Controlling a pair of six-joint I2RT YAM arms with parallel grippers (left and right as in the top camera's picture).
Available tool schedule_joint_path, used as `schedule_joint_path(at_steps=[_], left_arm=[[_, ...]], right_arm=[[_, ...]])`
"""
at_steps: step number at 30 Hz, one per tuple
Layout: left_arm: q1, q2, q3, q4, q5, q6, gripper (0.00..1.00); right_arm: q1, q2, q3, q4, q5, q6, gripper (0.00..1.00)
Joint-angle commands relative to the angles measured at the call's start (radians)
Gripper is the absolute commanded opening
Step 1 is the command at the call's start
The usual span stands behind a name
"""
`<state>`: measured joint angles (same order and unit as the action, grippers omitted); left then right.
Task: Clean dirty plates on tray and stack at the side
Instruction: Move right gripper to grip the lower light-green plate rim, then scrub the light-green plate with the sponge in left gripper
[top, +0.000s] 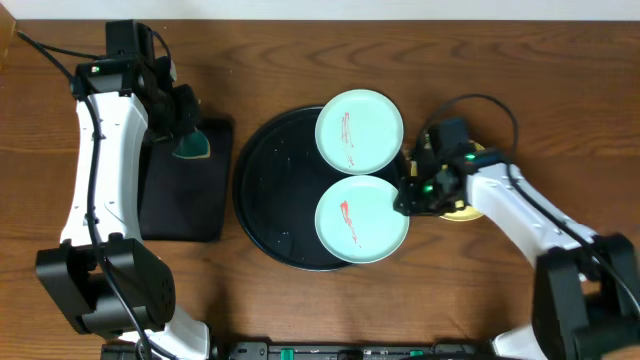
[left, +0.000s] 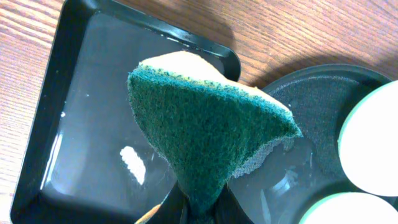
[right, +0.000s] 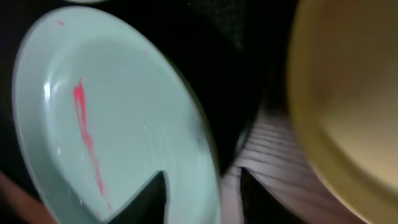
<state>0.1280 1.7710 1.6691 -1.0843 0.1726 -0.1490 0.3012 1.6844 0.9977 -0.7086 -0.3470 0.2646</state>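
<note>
With the sponge (left: 205, 118) clamped in the left gripper (left: 200, 214) above the small tray (left: 62, 68), the right gripper (top: 409, 195), jaws apart astride the near plate (top: 360, 220) on the tray (top: 265, 190), should probably seat deep on the rim before closing.

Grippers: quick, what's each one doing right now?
Left gripper: closed on the green sponge.
Right gripper: open, straddling the nearer aqua plate at its rim.
</note>
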Motion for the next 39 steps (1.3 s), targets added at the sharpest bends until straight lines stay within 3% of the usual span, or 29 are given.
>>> schedule_joint_path(at_steps=[1, 4, 5, 15, 24, 32, 35, 39], left_arm=[[-0.001, 0.002, -0.002, 0.000, -0.013, 0.015, 0.07], [-0.001, 0.002, -0.002, 0.000, -0.013, 0.018, 0.07], [-0.001, 0.002, -0.002, 0.001, -0.013, 0.018, 0.08], [-0.001, 0.002, -0.002, 0.002, -0.013, 0.017, 0.07], [-0.011, 0.004, -0.017, 0.000, -0.008, 0.017, 0.08], [-0.114, 0.006, -0.019, -0.019, 0.000, 0.017, 0.07], [-0.158, 0.006, -0.019, -0.043, 0.004, 0.001, 0.07], [-0.201, 0.006, -0.039, -0.075, 0.029, -0.028, 0.08]], right_arm=[[0.048, 0.059, -0.004, 0.010, -0.009, 0.068, 0.19], [0.051, 0.059, -0.003, 0.009, -0.009, 0.085, 0.02], [0.051, 0.053, -0.003, 0.010, -0.010, 0.096, 0.01], [0.122, -0.010, 0.032, 0.080, -0.053, 0.152, 0.01], [0.271, 0.118, 0.032, 0.256, 0.010, 0.272, 0.01], [0.250, 0.147, 0.032, 0.274, 0.043, 0.289, 0.17], [0.251, 0.150, 0.032, 0.273, 0.051, 0.288, 0.17], [0.254, 0.151, 0.032, 0.271, 0.052, 0.288, 0.05]])
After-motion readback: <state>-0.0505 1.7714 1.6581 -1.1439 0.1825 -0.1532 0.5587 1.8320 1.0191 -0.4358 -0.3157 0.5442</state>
